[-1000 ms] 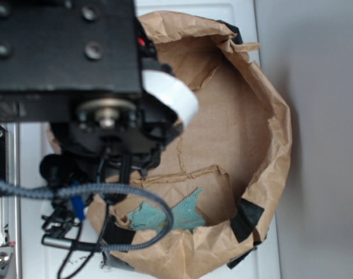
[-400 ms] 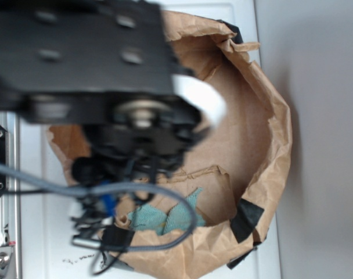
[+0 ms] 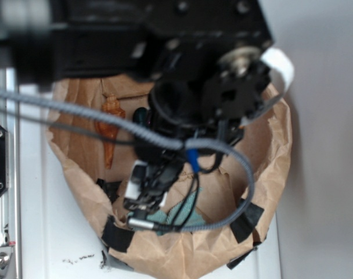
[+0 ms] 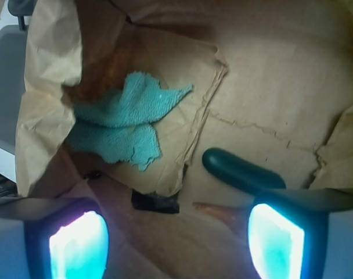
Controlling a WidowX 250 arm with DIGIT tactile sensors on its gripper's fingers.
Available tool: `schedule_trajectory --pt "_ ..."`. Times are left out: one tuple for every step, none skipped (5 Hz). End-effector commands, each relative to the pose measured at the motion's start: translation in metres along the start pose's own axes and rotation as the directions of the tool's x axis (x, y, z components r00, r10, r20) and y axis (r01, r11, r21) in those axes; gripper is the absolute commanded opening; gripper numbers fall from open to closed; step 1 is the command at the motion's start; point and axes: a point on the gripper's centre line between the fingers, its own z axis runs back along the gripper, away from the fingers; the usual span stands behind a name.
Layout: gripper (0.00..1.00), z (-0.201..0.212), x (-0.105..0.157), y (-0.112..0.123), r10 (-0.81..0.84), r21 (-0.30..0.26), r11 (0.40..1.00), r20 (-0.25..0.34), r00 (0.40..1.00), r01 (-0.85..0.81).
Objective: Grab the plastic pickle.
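hanging over the brown paper bag [image 3: 269,168], with the arm's black body blocking most of the exterior view and grey cables looping across the bag's mouth. gripper [image 4: 176,232] standing wide apart in the wrist view, two glowing pads low in frame, nothing between them. plastic pickle [image 4: 241,171] lying on the bag's paper floor, dark green and glossy, its far rounded end pointing toward the bag's middle, its near end passing behind the right-hand pad [image 4: 276,239]; touching or just clear of that finger, cannot tell which. in the exterior view only a dark sliver of the pickle [image 3: 140,115] showing at the arm's edge, just beside the orange-brown seashell [image 3: 111,129], which is lying lengthwise along the bag's inner wall. a tip of the shell also showing in the wrist view, near the pickle. teal cloth [image 4: 127,123] sitting crumpled on a raised paper fold against the bag's wall, well apart from the pickle. black tape patches [image 3: 244,220] holding the bag's rim.
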Motion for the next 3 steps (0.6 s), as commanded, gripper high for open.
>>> schedule_trajectory --pt "1.0 -0.034 -0.011 0.029 -0.088 0.101 0.992 0.089 0.992 0.079" --pt "1.0 -0.059 -0.014 0.037 -0.114 0.135 0.986 0.104 0.988 0.099" --pt "1.0 -0.076 -0.032 0.043 -0.177 0.125 0.978 0.063 0.982 0.168"
